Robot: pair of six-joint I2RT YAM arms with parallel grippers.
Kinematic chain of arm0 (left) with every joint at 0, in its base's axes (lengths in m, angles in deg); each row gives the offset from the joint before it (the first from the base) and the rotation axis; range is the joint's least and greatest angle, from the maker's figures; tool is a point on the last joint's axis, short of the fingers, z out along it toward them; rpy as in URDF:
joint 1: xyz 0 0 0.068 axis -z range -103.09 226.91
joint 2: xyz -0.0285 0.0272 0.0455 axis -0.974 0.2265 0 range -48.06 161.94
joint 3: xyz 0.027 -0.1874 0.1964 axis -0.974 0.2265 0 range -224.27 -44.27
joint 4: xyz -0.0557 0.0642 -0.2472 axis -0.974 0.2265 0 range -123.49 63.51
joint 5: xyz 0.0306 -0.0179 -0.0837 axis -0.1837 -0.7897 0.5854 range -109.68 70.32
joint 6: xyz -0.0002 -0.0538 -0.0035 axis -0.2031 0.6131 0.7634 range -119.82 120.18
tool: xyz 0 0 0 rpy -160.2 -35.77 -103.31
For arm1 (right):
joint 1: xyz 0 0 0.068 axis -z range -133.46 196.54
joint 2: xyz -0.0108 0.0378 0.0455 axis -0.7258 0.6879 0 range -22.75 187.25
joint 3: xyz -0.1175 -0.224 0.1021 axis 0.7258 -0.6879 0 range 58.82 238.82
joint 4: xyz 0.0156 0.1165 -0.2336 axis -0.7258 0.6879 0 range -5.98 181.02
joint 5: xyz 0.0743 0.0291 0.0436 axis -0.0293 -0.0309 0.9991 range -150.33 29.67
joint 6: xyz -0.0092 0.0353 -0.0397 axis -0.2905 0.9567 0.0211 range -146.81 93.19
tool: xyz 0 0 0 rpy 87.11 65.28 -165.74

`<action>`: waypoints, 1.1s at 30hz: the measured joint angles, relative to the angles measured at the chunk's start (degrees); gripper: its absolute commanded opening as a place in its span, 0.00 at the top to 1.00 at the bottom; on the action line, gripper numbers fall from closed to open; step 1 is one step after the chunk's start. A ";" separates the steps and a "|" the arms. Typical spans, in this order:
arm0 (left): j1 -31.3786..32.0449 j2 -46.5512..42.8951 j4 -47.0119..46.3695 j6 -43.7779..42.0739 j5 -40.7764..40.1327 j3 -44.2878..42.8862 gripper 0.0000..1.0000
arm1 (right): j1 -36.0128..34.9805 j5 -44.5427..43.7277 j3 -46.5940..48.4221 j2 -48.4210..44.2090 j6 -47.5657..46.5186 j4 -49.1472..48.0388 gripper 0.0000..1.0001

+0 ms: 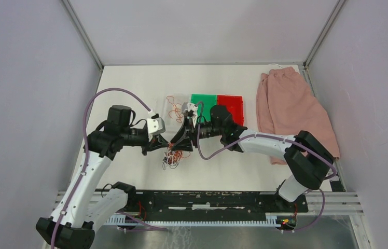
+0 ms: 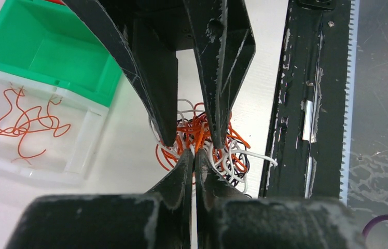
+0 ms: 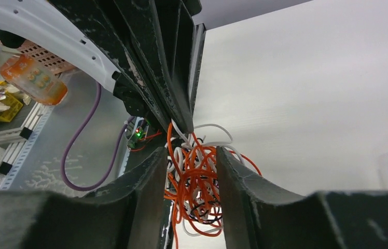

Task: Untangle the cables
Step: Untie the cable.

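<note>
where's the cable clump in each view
top external: cable clump at centre, between the two arms' tips.
left wrist: clump at centre, past the near jaws.
right wrist: clump lower centre, between the jaws.
shared landmark: left gripper, shut on it, in all three.

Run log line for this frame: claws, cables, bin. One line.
left claw: shut on cables | right claw: open, fingers either side of them | clear bin: few orange wires inside
</note>
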 measured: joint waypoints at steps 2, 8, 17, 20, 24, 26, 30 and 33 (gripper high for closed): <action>0.00 0.02 0.00 0.00 0.00 -0.17 0.97 | 0.00 0.66 0.00 0.81 1.05 -1.09 0.76; 0.00 -0.13 0.00 -0.07 -0.46 -0.37 0.71 | 0.22 1.27 -0.09 0.87 2.89 -2.95 1.00; 0.00 -2.84 -1.70 -3.04 -4.59 2.49 0.39 | 0.74 0.66 -0.37 -2.91 1.51 4.61 1.00; 0.00 -2.95 -2.62 -3.04 -4.11 2.54 0.41 | 0.52 0.66 -0.37 -2.91 1.31 7.26 1.00; 0.02 -2.62 -3.15 -3.04 -2.80 2.56 0.45 | -0.11 0.63 0.00 -2.91 0.94 10.16 1.00; 0.07 -2.34 -3.19 -3.02 -2.19 2.73 0.47 | -0.42 0.63 0.59 -2.91 0.96 11.08 1.00; 0.74 -1.70 -3.37 -2.99 -1.16 3.72 0.49 | -0.70 0.59 2.01 -2.91 1.16 11.61 1.00; 1.36 -1.51 -3.34 -2.99 -0.48 4.22 0.52 | -0.76 0.57 3.21 -2.91 1.53 11.52 1.00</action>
